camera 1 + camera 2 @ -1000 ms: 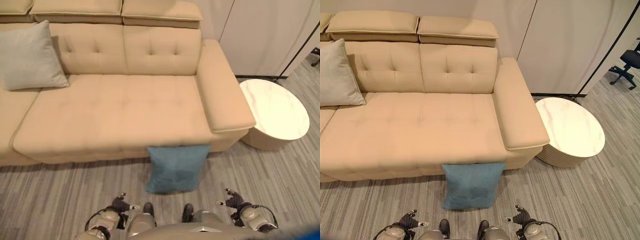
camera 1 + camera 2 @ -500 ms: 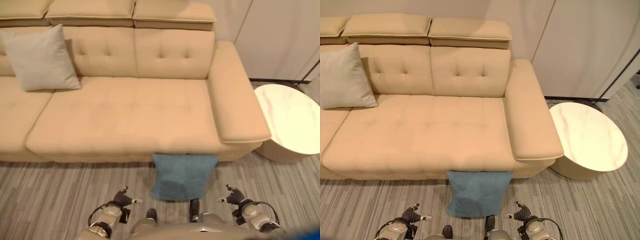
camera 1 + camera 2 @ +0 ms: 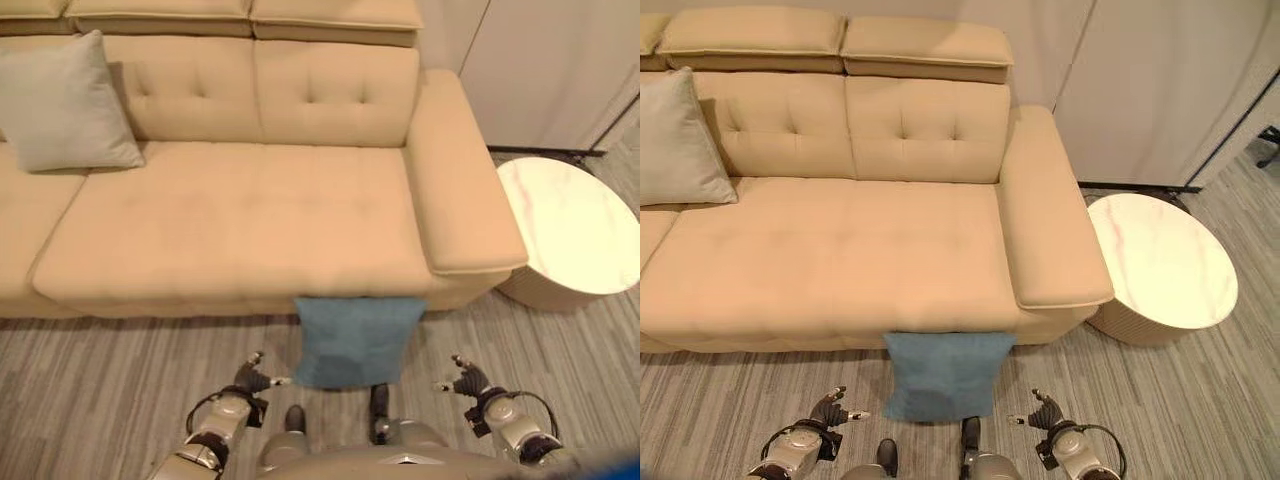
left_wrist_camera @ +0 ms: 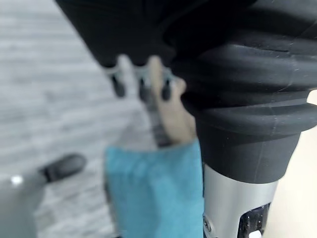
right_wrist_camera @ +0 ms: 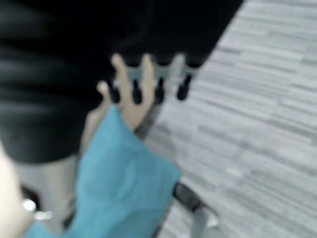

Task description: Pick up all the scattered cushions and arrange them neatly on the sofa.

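Left eye view: a soft square teal fabric cushion leans on the grey floor against the beige tufted sofa, between the left hand and right hand, touching neither. It looks light and floppy, best pinched by its side edges. A grey square cushion sits on the seat.

Wrist views: both hands' fingers hang relaxed, empty.

Beige tufted sofa against a pale wall, headrests along its back, broad armrest at one end. Just beside that armrest, a round white marble-topped side table on grey striped plank floor. Dark thin pole leaning near the wall.
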Robot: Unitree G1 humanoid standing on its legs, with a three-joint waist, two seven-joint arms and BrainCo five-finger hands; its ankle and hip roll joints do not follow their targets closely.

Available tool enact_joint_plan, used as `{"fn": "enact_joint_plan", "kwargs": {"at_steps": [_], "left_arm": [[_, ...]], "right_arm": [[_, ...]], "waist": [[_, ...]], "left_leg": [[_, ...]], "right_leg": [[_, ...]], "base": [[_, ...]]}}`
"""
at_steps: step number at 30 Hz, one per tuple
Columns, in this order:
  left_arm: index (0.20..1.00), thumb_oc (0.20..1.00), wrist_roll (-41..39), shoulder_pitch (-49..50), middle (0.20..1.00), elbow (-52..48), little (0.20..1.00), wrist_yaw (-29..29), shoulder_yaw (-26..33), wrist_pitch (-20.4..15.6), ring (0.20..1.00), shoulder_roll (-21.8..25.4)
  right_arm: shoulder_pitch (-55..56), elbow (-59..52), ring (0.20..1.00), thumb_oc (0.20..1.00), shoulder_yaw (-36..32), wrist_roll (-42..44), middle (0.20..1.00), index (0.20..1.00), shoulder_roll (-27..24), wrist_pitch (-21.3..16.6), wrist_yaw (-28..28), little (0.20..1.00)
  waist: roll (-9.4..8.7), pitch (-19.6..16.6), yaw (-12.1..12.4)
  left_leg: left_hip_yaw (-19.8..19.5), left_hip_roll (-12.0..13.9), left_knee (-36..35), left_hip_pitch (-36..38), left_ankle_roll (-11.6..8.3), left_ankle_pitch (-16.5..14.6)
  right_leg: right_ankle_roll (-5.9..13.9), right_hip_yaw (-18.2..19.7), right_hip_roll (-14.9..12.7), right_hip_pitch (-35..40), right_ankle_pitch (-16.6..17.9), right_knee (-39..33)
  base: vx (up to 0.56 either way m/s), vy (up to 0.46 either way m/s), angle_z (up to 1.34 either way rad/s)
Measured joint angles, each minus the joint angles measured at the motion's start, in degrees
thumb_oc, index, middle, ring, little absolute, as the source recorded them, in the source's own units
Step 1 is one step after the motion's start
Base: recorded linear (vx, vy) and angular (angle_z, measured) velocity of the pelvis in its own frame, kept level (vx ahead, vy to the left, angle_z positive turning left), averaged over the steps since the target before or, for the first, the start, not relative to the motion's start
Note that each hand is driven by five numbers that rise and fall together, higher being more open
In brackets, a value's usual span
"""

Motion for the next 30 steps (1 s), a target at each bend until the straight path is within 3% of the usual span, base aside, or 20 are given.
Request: {"fn": "enact_joint_plan", "kwargs": {"at_steps": [1, 2, 3, 4, 6, 7, 11, 16, 20, 21, 22, 26, 30], "left_arm": [[1.000, 1.000, -1.00, -0.78, 1.000, -0.02, 1.000, 0.03, -0.01, -0.03, 1.000, -0.02], [1.000, 1.000, -1.34, -1.09, 1.000, -0.15, 1.000, 0.07, -0.03, -0.09, 1.000, -0.14], [1.000, 1.000, -1.34, -1.02, 1.000, -0.23, 1.000, 0.10, -0.02, -0.43, 1.000, 0.04], [1.000, 1.000, -1.32, -0.16, 1.000, 0.22, 1.000, 0.04, -0.03, -0.51, 1.000, 0.74], [1.000, 1.000, -1.30, 0.87, 1.000, 0.23, 1.000, 0.01, 0.01, -0.46, 1.000, 1.10], [1.000, 1.000, -1.29, 1.53, 1.000, 0.25, 1.000, 0.01, 0.00, -0.41, 1.000, 1.16], [1.000, 1.000, -1.27, 3.36, 1.000, 0.21, 1.000, -0.05, -0.08, -0.01, 1.000, 0.20], [1.000, 1.000, -1.30, 2.06, 1.000, 0.22, 1.000, 0.02, -0.08, -0.03, 1.000, 0.16], [1.000, 1.000, -1.41, -1.11, 1.000, 0.14, 1.000, 0.99, -0.12, -0.12, 1.000, 0.23], [1.000, 1.000, -2.96, -2.80, 1.000, -0.95, 1.000, 2.28, -0.14, -0.33, 1.000, 0.22], [1.000, 1.000, -5.61, -6.28, 1.000, -3.94, 1.000, 3.83, -0.78, -1.78, 1.000, 0.98], [1.000, 1.000, -11.26, -18.40, 1.000, -10.99, 1.000, 7.37, -1.09, -3.58, 1.000, 4.25], [1.000, 1.000, -14.84, -23.82, 1.000, -15.76, 1.000, 9.40, -1.79, -4.47, 1.000, 5.58]], "right_arm": [[-0.28, 0.29, 1.000, 1.000, 0.66, 0.00, 1.000, 1.000, 0.22, -0.03, 0.00, 1.000], [-0.18, 1.06, 1.000, 1.000, 1.21, -0.02, 1.000, 1.000, 0.29, 0.03, 0.05, 1.000], [-0.08, 1.28, 1.000, 1.000, 1.87, -0.02, 1.000, 1.000, 0.35, 0.08, 0.14, 1.000], [0.31, 1.21, 1.000, 1.000, 1.85, -0.02, 1.000, 1.000, 0.60, -0.04, 0.13, 1.000], [1.01, 1.21, 1.000, 1.000, 1.84, -0.02, 1.000, 1.000, 0.57, -0.02, 0.13, 1.000], [1.08, 1.07, 1.000, 1.000, 1.83, -0.02, 1.000, 1.000, 0.50, -0.02, 0.12, 1.000], [2.25, -0.03, 1.000, 1.000, 1.77, -0.02, 1.000, 1.000, -0.14, -0.23, 0.07, 1.000], [2.22, -0.14, 1.000, 1.000, 1.43, 0.10, 1.000, 1.000, -0.29, -0.53, -0.12, 1.000], [1.33, -0.18, 1.000, 1.000, 0.24, 0.25, 1.000, 1.000, -0.41, -0.52, -1.11, 1.000], [0.11, -0.26, 1.000, 1.000, 0.20, 1.23, 1.000, 1.000, -0.58, -0.61, -1.89, 1.000], [-3.62, -1.67, 1.000, 1.000, -0.30, 2.94, 1.000, 1.000, -1.67, -0.83, -2.96, 1.000], [-16.05, -8.96, 1.000, 1.000, -1.48, 7.60, 1.000, 1.000, -5.48, -1.57, -5.93, 1.000], [-23.22, -14.22, 1.000, 1.000, -1.57, 10.04, 1.000, 1.000, -8.28, -2.86, -8.33, 1.000]], "waist": [[-0.17, 0.59, 0.10], [0.74, 1.26, 0.12], [0.97, 1.30, 0.50], [0.36, 0.81, 1.14], [-0.04, 0.43, 1.62], [-0.33, 0.17, 1.77], [2.62, -0.51, 1.62], [2.68, -0.55, 1.37], [2.75, -0.17, 1.13], [3.26, 1.29, 1.19], [2.71, 4.19, 1.14], [2.79, 15.17, 0.33], [3.30, 17.83, -0.23]], "left_leg": [[0.99, 0.49, 0.24, -0.02, 1.15, -0.13], [1.65, 1.10, -0.12, -0.14, 2.54, 0.39], [1.57, 1.21, -0.49, -0.01, 2.75, 0.66], [1.20, 0.65, -0.95, 0.11, 2.42, 0.84], [0.59, 0.31, -1.13, 0.10, 1.84, 1.21], [0.08, 0.38, -1.20, 0.07, 1.50, 1.47], [-1.12, 1.43, -0.75, -0.04, 0.42, 2.19], [-1.15, 1.94, -0.47, -0.46, -0.19, 2.19], [-1.60, 1.77, 1.97, -5.28, -0.40, 2.26], [-2.06, 1.36, 5.52, -9.46, -0.37, 2.10], [-3.45, 0.48, 9.78, -15.49, -0.64, 0.60], [-4.06, -0.37, 17.62, -29.10, -0.60, 1.00], [-4.10, 0.13, 22.12, -37.01, -0.46, 0.83]], "right_leg": [[3.57, -0.11, -0.38, -0.91, 1.78, 1.03], [5.30, -1.25, -1.24, -2.05, -0.90, 5.19], [4.43, -2.64, -2.25, -3.42, -5.25, 12.73], [4.04, -3.48, -4.05, -1.55, -9.64, 14.18], [3.13, -5.08, -4.40, 1.12, -10.91, 9.43], [1.26, -5.05, -3.87, 2.00, -10.71, 7.29], [-1.82, -6.23, -1.93, 5.16, -8.37, 2.81], [-1.70, -6.27, -1.23, 5.07, -8.36, 2.22], [-1.69, -6.27, -1.71, 0.31, -8.42, 5.09], [-1.32, -6.22, -2.69, -4.20, -8.77, 9.53], [-1.36, -6.27, -4.44, -11.02, -11.58, 16.04], [-1.86, -4.67, -7.01, -25.03, -11.94, 25.40], [-1.90, -3.97, -7.40, -32.78, -11.90, 29.25]], "base": [[-0.05, 0.020, -0.35], [-0.03, -0.031, -0.11], [0.00, -0.096, 0.07], [0.02, -0.113, 0.08], [0.01, -0.075, 0.15], [-0.03, -0.061, 0.15], [-0.02, -0.039, 0.09], [-0.08, -0.012, 0.00], [-0.27, 0.011, 0.04], [-0.44, 0.008, 0.18], [-0.24, -0.008, 0.27], [-0.14, -0.007, 0.17], [-0.02, -0.005, 0.00]]}}
